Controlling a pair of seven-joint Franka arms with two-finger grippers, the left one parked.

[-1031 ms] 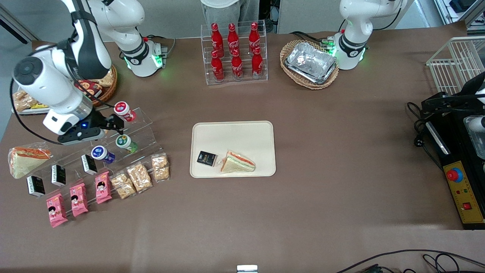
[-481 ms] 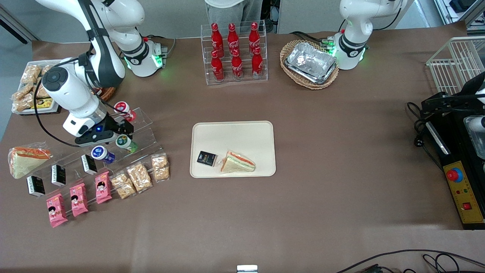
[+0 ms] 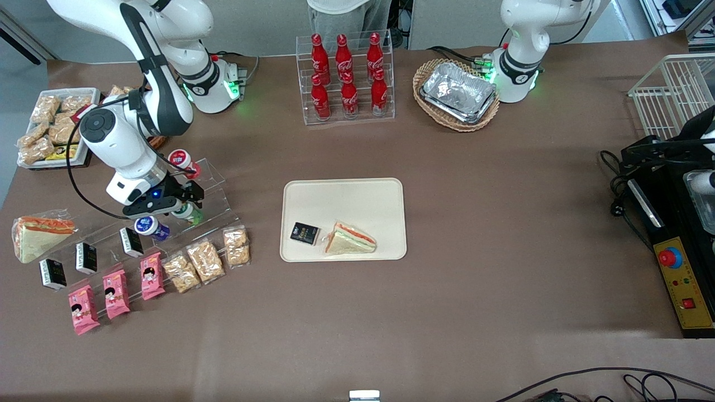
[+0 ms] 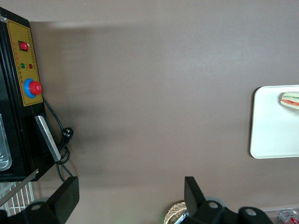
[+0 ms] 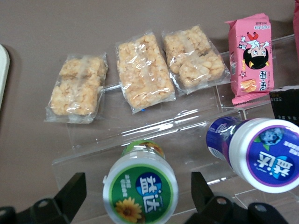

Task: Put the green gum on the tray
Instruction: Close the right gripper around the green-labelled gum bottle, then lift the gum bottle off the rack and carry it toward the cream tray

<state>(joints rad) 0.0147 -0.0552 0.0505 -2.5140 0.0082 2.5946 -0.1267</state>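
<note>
The green gum [image 5: 140, 191] lies on a clear acrylic step stand [image 3: 215, 192], its white lid with a green label facing my wrist camera. In the front view it [image 3: 190, 214] shows just under my gripper [image 3: 187, 202]. My gripper [image 5: 139, 193] is open, one finger [image 5: 70, 189] on each side of the lid with a gap to both. The cream tray [image 3: 343, 192] lies mid-table toward the parked arm's end, holding a sandwich [image 3: 350, 239] and a small black packet [image 3: 304, 233].
A blue gum bottle [image 5: 261, 156] lies beside the green one; a red one [image 3: 181, 162] sits on a higher step. Rice-cracker packs [image 5: 142, 70], pink snack packs [image 3: 114, 293], black packets [image 3: 86, 257] and a wrapped sandwich [image 3: 36, 234] lie nearer the front camera. Cola bottles [image 3: 346, 75] stand at the back.
My arm has swung toward the tray's side and lowered, bringing the open gripper from beside the red bottle down around the green gum.
</note>
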